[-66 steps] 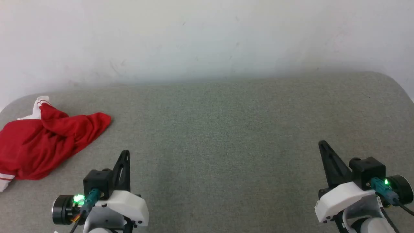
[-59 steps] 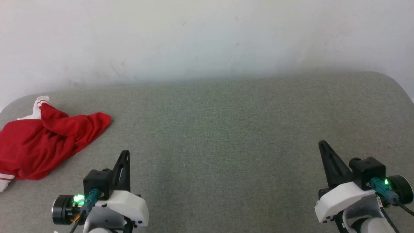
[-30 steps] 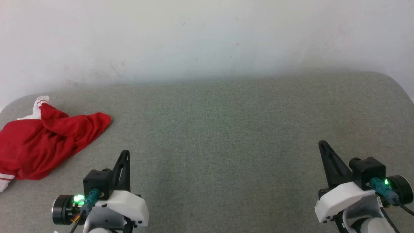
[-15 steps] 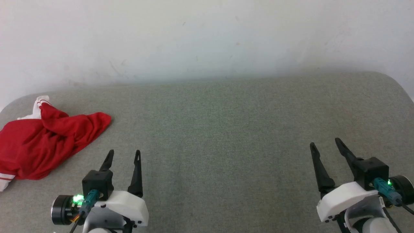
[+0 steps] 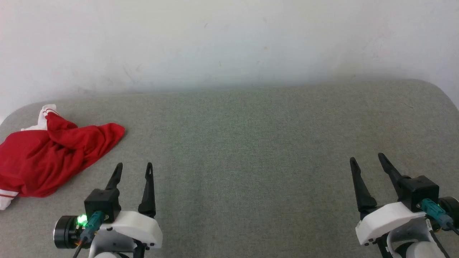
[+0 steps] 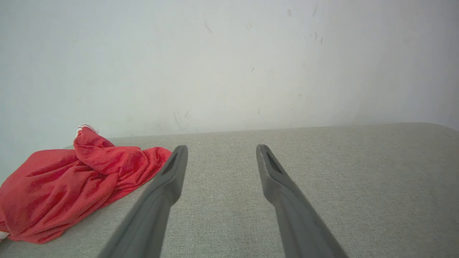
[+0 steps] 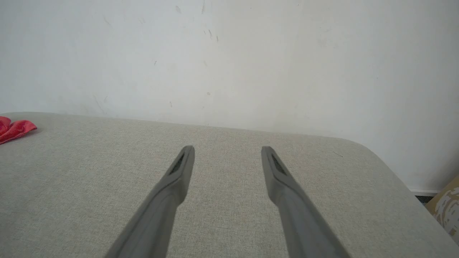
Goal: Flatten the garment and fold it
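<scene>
Grey woven surface (image 5: 251,143), rounded corners; crumpled thin red garment (image 5: 53,161) left.

Bare indoor workspace, grey fabric-covered surface (image 5: 251,143) against a scuffed white wall (image 5: 229,43)

Left end effector (image 5: 134,164) and right end effector (image 5: 367,156) have white shells (image 5: 136,226), black tapered fingers (image 5: 148,190), teal plugs (image 5: 92,221).
</scene>
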Robot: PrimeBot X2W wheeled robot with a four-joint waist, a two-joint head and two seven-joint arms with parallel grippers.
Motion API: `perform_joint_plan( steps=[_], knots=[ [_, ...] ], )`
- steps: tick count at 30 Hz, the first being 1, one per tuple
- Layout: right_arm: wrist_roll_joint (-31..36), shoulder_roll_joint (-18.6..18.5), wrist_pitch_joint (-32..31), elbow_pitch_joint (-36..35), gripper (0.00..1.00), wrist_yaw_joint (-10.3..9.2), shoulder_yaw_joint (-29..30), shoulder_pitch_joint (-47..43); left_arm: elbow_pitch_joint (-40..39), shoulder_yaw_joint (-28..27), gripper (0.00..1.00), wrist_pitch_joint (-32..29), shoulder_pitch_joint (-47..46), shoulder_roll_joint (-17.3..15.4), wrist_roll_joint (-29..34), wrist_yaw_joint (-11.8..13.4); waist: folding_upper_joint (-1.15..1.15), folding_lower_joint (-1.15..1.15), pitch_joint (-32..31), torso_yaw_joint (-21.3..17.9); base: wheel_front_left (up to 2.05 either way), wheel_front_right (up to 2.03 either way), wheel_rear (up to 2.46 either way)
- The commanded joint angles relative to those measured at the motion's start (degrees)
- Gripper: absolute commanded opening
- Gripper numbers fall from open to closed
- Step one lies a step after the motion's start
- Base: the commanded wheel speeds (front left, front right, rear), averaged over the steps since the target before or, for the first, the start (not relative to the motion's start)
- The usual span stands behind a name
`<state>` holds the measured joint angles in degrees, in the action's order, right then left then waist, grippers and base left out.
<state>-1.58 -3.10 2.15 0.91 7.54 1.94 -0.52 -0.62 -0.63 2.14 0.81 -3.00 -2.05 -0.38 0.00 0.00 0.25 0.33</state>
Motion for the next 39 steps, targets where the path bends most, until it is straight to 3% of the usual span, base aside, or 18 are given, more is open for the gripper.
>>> perform_joint_plan(
  steps=[1,17,39],
  knots=[
    [-0.4,0.0,0.7,0.4,1.0,-0.01,0.4,-0.1,-0.5,-0.4,1.0,0.7,0.6,0.0,-0.4,0.5,0.0,0.0,0.0,0.2,0.0,0.0,0.0],
    [0.0,0.1,2.5,0.7,1.0,-0.02,0.2,0.3,-1.2,-1.6,1.0,2.5,1.1,0.0,-2.2,1.5,0.0,0.0,0.3,3.4,0.0,0.0,0.0],
    [0.3,0.1,5.1,2.5,1.0,-0.03,-1.8,1.0,-2.0,-3.2,1.0,5.1,2.3,0.1,-4.7,2.6,0.0,0.0,0.0,10.8,0.0,0.0,0.0]
  ],
)
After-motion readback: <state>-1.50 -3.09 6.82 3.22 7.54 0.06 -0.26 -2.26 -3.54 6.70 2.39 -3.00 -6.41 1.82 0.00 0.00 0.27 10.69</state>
